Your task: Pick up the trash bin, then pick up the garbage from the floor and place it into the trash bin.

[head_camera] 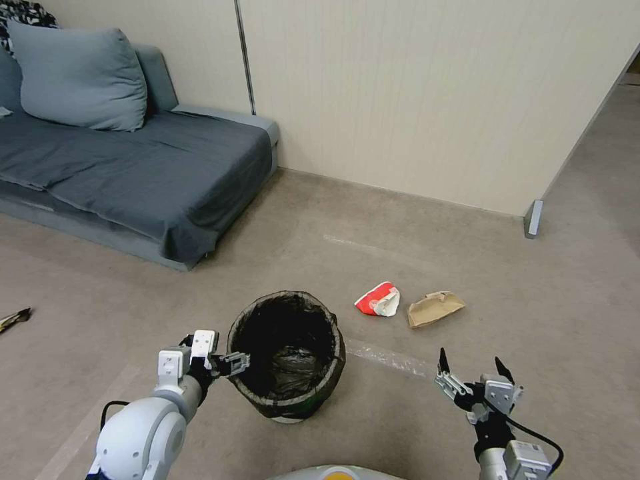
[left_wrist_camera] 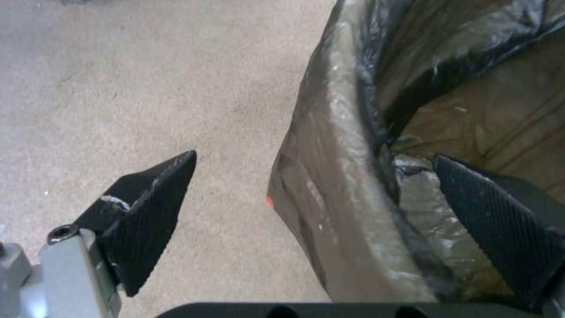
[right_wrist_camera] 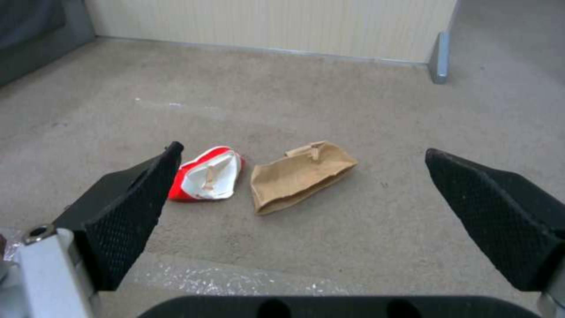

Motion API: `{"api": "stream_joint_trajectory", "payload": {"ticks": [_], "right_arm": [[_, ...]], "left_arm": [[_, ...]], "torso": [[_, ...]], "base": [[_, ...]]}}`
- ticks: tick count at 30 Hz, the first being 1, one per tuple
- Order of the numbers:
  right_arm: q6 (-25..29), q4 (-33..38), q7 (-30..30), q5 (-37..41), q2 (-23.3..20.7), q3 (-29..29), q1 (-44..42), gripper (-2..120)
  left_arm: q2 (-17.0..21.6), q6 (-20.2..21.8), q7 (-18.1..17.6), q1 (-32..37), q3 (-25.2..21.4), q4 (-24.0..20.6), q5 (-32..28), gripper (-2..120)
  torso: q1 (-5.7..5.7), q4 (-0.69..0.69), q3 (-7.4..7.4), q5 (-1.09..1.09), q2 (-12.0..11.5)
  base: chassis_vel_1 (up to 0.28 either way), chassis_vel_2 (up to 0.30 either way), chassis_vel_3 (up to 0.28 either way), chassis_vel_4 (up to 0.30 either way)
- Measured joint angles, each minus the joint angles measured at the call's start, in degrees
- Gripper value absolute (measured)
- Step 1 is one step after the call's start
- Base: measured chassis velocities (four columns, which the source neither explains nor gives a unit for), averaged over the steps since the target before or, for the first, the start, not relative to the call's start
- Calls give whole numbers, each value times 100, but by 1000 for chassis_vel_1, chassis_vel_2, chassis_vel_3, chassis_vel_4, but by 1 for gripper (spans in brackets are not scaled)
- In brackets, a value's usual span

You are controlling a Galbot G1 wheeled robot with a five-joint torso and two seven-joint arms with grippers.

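Note:
The trash bin [head_camera: 287, 393], lined with a dark bag folded over its rim, stands upright on the carpet in front of me. My left gripper [head_camera: 239, 363] is open at the bin's left rim. In the left wrist view, one finger [left_wrist_camera: 147, 212] is outside the bin wall [left_wrist_camera: 329, 194] and the other finger [left_wrist_camera: 500, 221] is inside, neither pressing on it. The garbage lies beyond the bin to the right: a red-and-white crumpled carton [head_camera: 378, 299] [right_wrist_camera: 209, 176] and, beside it, a brown paper bag [head_camera: 434, 308] [right_wrist_camera: 297, 176]. My right gripper [head_camera: 470, 373] [right_wrist_camera: 303, 148] hangs open above the floor, short of both pieces.
A grey sofa [head_camera: 133, 167] with a cushion fills the back left. A beige partition wall [head_camera: 433, 100] ends at a metal foot [head_camera: 533, 218] on the right. A small dark object [head_camera: 13, 319] lies at the left edge. A shiny tape strip [head_camera: 390, 358] crosses the carpet.

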Motion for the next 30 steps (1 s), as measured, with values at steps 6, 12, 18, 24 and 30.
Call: {"api": "stream_joint_trajectory", "payload": {"ticks": [6, 12, 18, 24, 30], "right_arm": [[-6, 0, 0, 0, 0, 9, 8, 100], [-15, 0, 0, 0, 0, 12, 10, 100], [-15, -11, 9, -1, 0, 6, 9, 100], [-15, -17, 11, -9, 0, -15, 12, 100], [-15, -30, 11, -18, 0, -33, 12, 100]], "left_arm": [[12, -5, 2, -73, 24, 159, 5, 100], [-3, -16, 7, -141, 95, 261, 41, 100], [-23, -29, 16, -191, 164, 329, 114, 80], [-30, -30, 30, -193, 170, 343, 118, 62], [-51, -31, 34, -163, 173, 344, 137, 39]], "torso": [[0, 0, 0, 0, 0], [0, 1, 0, 2, 0], [0, 1, 0, 4, 1], [-1, 1, -1, 2, 0], [0, 1, -1, 2, 1]], "base": [[0, 0, 0, 0], [0, 0, 0, 0], [0, 0, 0, 0], [0, 0, 0, 0], [0, 0, 0, 0]]}}
